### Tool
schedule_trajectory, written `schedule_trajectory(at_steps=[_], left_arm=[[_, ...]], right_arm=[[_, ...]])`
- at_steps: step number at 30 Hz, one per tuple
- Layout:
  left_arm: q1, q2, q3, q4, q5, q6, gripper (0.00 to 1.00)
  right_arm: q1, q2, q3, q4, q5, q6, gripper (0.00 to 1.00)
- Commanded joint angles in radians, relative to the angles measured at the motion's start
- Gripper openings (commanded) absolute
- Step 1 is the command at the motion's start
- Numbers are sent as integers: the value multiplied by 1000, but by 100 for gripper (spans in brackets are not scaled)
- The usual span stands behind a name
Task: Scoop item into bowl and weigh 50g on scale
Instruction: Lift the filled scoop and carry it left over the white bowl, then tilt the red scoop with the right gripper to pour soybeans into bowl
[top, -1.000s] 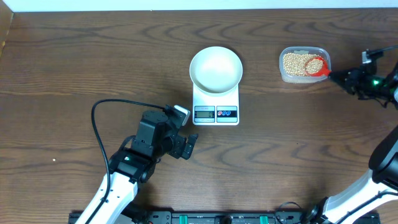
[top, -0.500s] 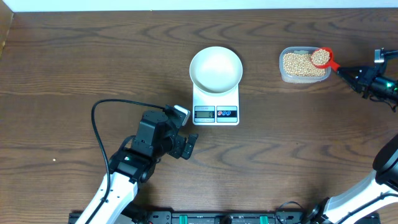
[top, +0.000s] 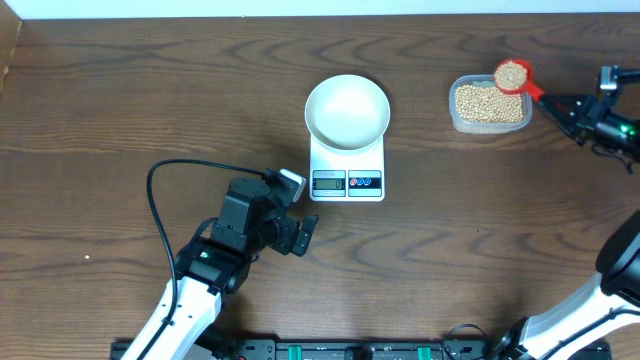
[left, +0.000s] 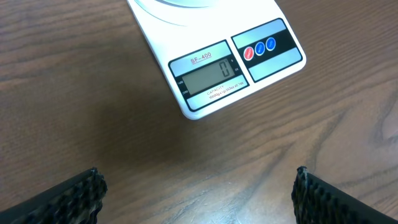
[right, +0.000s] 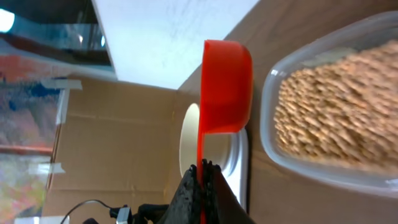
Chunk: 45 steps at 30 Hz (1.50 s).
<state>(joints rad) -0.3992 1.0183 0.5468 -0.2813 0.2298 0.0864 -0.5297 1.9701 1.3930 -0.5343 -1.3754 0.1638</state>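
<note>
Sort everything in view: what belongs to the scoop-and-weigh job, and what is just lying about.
Job: bowl, scale, beans, tub, scoop, right hand shut on the scoop's handle.
Lying about: cable, left hand, open and holding nothing.

Overhead looks straight down; left wrist sits close beside scale (left: 217, 68).

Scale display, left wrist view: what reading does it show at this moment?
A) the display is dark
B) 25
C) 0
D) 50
C. The display on the scale shows a single 0, which fits the bowl standing empty on it in the overhead view.
</note>
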Motion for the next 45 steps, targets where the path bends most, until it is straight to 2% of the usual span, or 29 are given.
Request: schedule_trajectory(at_steps=[1,8,16,24,29,35,45], left_arm=[[6,0,24,-2,-9,14,98],[6,0,24,-2,-9,14,98],[6,0,24,-2,-9,14,98],[6,0,24,-2,-9,14,98],[6,0,24,-2,-9,14,98],[6,0,24,-2,-9,14,98],[6,0,24,-2,-9,14,98]], right_arm=[[74,3,-1,68,-56,126,1],[227,3,-1,429,-53,434,1],[377,3,-1,676,-37,627,1],[465,3,-1,680,-22,626,1],[512,3,-1,668,-14,561,1],[557,3,-1,534,97,455,2],[603,3,-1,454,114,373,1]])
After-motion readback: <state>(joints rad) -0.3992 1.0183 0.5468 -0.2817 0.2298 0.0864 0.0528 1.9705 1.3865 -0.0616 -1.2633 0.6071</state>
